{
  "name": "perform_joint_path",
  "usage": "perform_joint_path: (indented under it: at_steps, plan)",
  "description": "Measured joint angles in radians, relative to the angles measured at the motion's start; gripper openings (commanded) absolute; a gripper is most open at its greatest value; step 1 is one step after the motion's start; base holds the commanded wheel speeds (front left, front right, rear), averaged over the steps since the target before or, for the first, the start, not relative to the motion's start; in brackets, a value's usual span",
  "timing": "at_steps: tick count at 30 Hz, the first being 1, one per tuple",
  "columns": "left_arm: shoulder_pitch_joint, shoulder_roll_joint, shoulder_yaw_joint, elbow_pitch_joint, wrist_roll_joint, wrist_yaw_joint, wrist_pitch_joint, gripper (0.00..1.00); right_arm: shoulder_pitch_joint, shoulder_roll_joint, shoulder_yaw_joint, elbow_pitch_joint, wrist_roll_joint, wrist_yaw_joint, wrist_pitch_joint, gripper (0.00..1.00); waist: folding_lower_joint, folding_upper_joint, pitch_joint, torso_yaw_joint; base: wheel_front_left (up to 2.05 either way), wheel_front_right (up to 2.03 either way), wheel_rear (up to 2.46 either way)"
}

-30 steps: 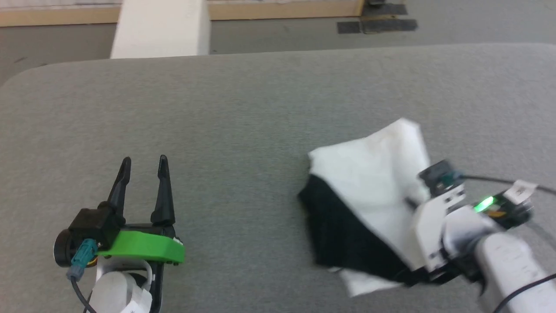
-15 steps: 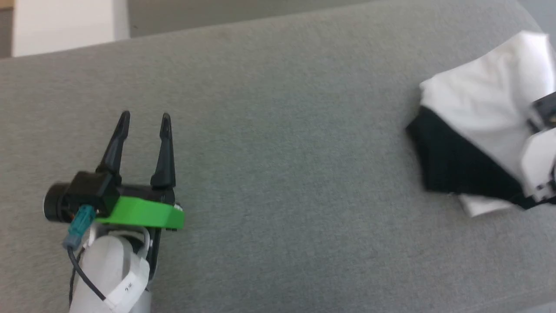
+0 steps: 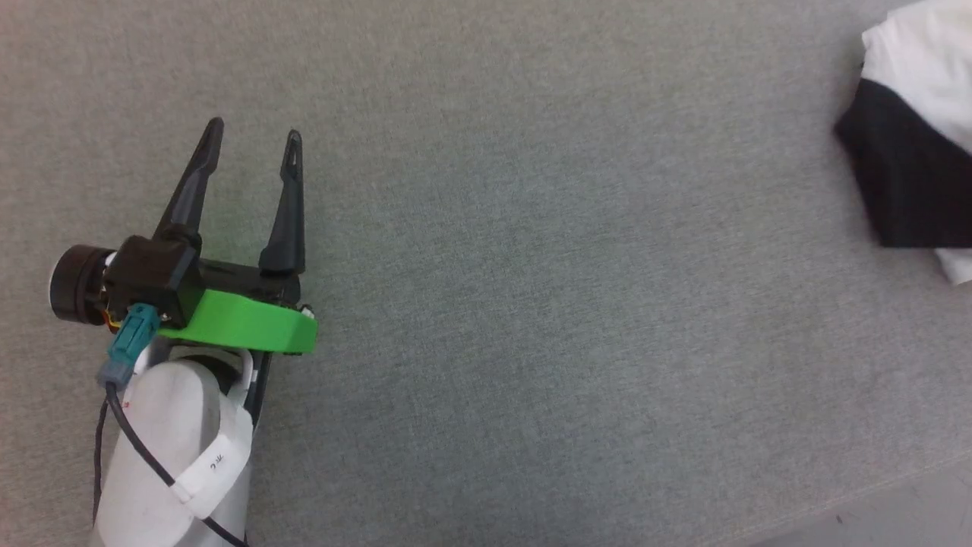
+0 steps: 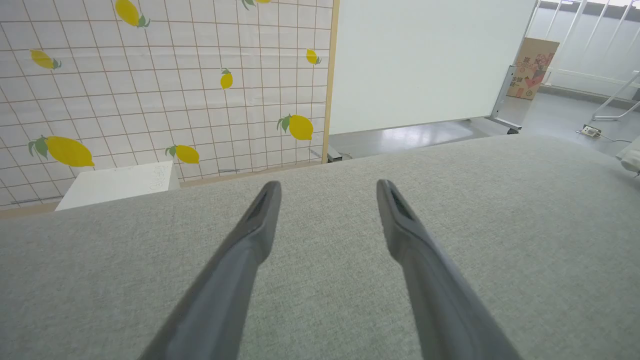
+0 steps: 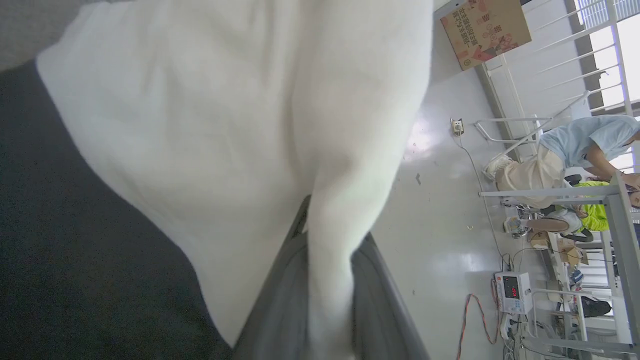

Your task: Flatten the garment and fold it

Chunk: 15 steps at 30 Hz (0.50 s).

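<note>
One garment (image 3: 911, 144), black corner leftward, in right tool (image 5: 332, 235)

A robotics test lab or workshop was suggested by a grey cloth-covered table (image 4: 500, 225) set before a lemon-print backdrop (image 4: 150, 75) and a white partition (image 4: 425, 60), with a cardboard box (image 5: 485, 30), a polished floor (image 5: 440, 240), metal racks (image 5: 620, 225), loose cables (image 5: 470, 310), a red-digit meter (image 5: 512, 287) and people (image 5: 575, 142) seen at benches.

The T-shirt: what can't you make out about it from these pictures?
- Head view: the T-shirt is cut off by the right edge, so its overall shape is unknown.
- Right wrist view: cloth close to the camera covers the right gripper's fingertips, so which part of the shirt is gripped is unclear.
</note>
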Motion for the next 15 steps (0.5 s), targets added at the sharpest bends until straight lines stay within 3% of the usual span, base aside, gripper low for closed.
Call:
perform_joint_path:
  at_steps: [2,3,4,5,6,15]
  plan:
    - [-0.001,0.004,-0.002,0.001,0.0,0.0,0.004,1.0,-0.025,0.009,-0.027,0.031,-0.023,0.0,-0.019,0.0,0.0001,0.0,0.019,0.004,0.0,0.0,0.0]
    - [-0.002,0.004,-0.004,0.002,0.0,0.0,0.004,1.0,-0.03,0.013,-0.039,0.043,-0.032,0.0,-0.021,0.07,0.0001,0.0,0.023,0.008,0.0,0.0,0.0]
    - [-0.002,0.004,-0.005,0.005,0.0,0.0,0.003,1.0,-0.036,0.017,-0.053,0.062,-0.043,0.0,-0.021,0.39,0.0001,0.0,0.026,0.013,0.0,0.0,0.0]
    - [-0.001,0.003,-0.006,0.009,-0.001,0.0,0.001,1.0,-0.037,0.021,-0.065,0.077,-0.056,0.0,-0.019,0.88,0.0,0.0,0.027,0.019,0.0,0.0,0.0]
    - [-0.001,0.003,-0.006,0.014,-0.001,0.0,-0.003,1.0,-0.036,0.026,-0.077,0.089,-0.064,0.0,-0.015,1.0,0.0,0.0,0.027,0.023,0.0,0.0,0.0]
    - [0.038,-0.034,-0.007,0.099,-0.046,0.004,-0.047,1.0,0.008,0.042,-0.158,0.089,-0.081,0.0,-0.083,1.0,-0.0002,0.0,-0.071,0.053,0.0,0.0,0.0]
